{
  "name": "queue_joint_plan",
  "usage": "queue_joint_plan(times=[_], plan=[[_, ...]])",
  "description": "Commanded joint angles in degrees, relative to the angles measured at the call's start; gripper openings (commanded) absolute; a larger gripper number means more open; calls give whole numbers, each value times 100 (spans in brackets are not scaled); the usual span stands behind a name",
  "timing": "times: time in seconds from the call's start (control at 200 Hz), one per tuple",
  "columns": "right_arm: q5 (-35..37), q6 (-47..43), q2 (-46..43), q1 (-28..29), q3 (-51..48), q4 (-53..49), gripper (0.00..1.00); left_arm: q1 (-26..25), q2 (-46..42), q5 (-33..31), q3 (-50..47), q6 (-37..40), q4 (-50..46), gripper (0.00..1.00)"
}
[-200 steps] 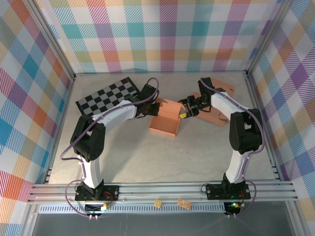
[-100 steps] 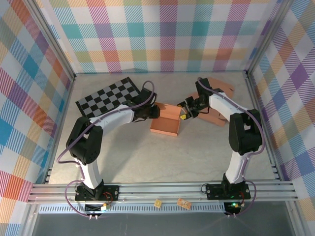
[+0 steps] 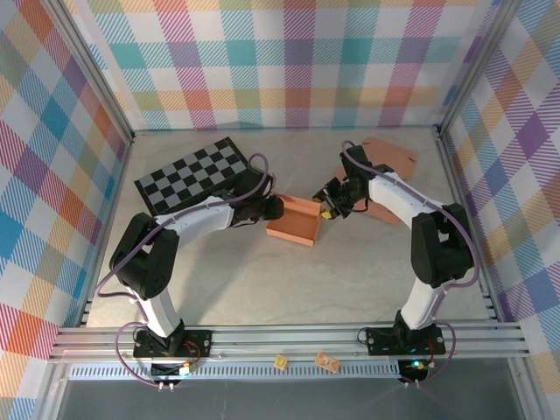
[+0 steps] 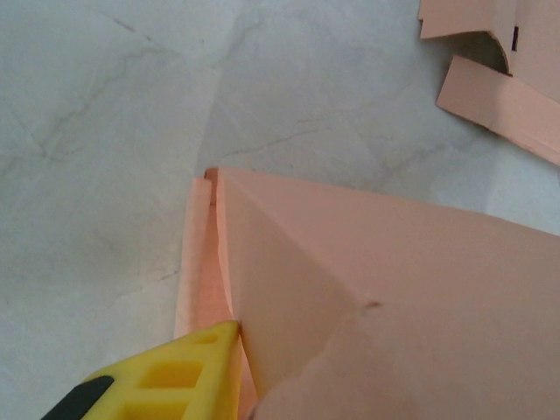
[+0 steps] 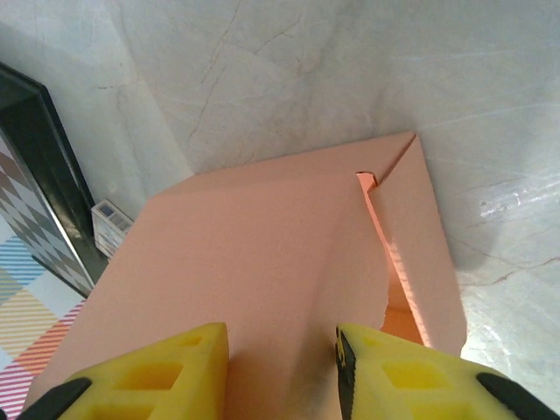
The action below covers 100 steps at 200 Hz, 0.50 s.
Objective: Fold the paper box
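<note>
The orange paper box (image 3: 293, 221) stands half-formed on the table's middle, open side up. My left gripper (image 3: 273, 208) is at the box's left end. In the left wrist view one yellow finger (image 4: 175, 376) touches the edge of a raised box panel (image 4: 376, 289), and that panel hides the other finger. My right gripper (image 3: 326, 207) is at the box's right end. In the right wrist view its fingers stand apart over a flat panel of the box (image 5: 254, 254), with the right gripper (image 5: 282, 337) open and a folded side flap (image 5: 420, 227) just to the right.
A black-and-white checkerboard (image 3: 192, 171) lies at the back left, its edge (image 5: 44, 166) close behind the box. Flat orange cardboard blanks (image 3: 391, 153) lie at the back right, also seen beyond the box (image 4: 503, 105). Metal frame rails line the table's sides.
Both grippers have stayed at the box's ends and shifted slightly. The box looks narrower and its walls more upright. The left jaws have widened a little, the right jaws narrowed.
</note>
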Motion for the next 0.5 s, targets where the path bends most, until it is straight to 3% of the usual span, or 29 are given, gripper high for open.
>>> queue_joint_plan(times=[0.0, 0.495], plan=[[283, -289, -227, 106, -187, 144, 37, -87, -250, 248, -236, -180, 172, 27], [814, -832, -456, 316, -574, 271, 35, -87, -525, 538, -874, -526, 303, 27]])
